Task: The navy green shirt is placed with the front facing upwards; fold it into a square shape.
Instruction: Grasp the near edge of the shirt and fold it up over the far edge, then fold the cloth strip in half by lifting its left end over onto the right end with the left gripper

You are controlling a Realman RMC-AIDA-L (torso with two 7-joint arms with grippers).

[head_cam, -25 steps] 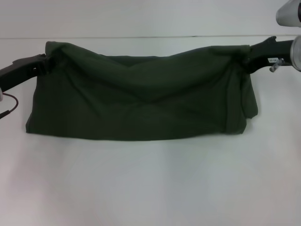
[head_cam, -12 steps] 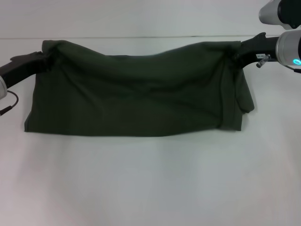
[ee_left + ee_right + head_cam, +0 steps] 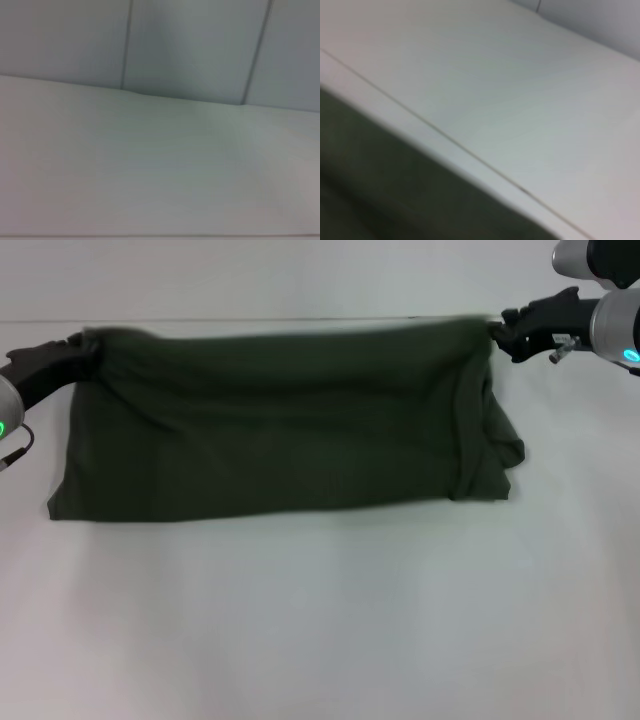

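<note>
The navy green shirt (image 3: pixel 280 430) lies as a wide dark olive band across the far half of the white table (image 3: pixel 320 620), plain side up, no lettering showing. Its far edge is lifted and stretched between both grippers. My left gripper (image 3: pixel 82 348) is shut on the far left corner. My right gripper (image 3: pixel 495 332) is shut on the far right corner. A bunched flap hangs down at the right end (image 3: pixel 495 455). The near edge rests on the table. In the right wrist view a blurred stretch of the shirt (image 3: pixel 395 185) shows beside a seam in the table top.
A seam in the table top runs right behind the lifted shirt edge, with more white table top beyond. A thin cable (image 3: pixel 15 455) hangs by my left arm. The left wrist view holds only table top and wall.
Both grippers have moved away from me and to the left with the shirt's far edge. The sagging middle has pulled taut into a straight line, and the near edge has slid slightly farther back.
</note>
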